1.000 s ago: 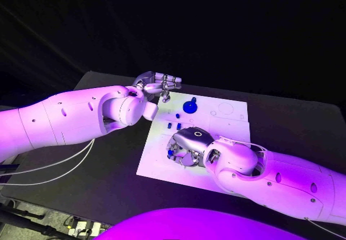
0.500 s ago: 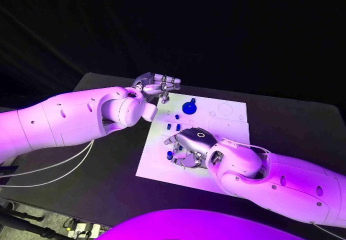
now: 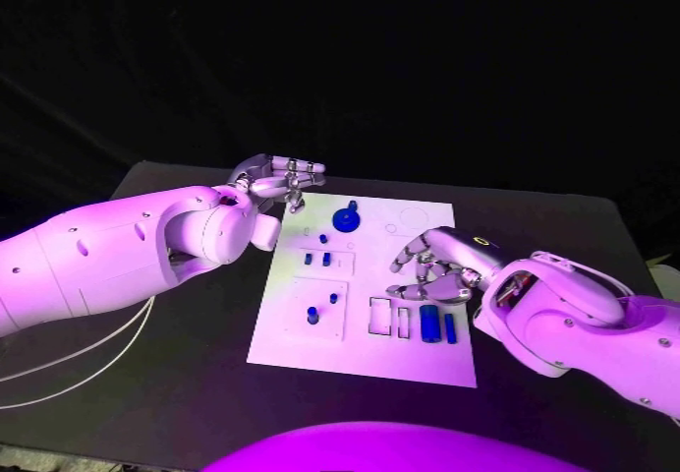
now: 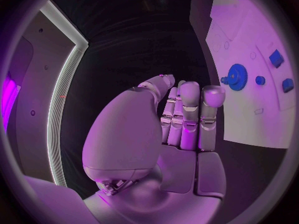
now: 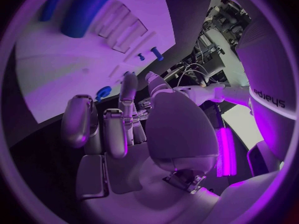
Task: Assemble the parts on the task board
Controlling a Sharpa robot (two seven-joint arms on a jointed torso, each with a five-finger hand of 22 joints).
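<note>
Hovering over the task board's [image 3: 425,364] right edge, the right hand [image 3: 436,265] has its fingers loosely curled on nothing. Just beside them, toward the board's near edge, two blue bars [image 3: 429,323] lie beside their slots, long axes running near to far. This hand is much the closer. The left hand [image 3: 279,177], fingers curled in and empty, hangs at the far left corner near the blue gear [image 3: 347,216]. White board, black table [image 3: 567,226] all round.
</note>
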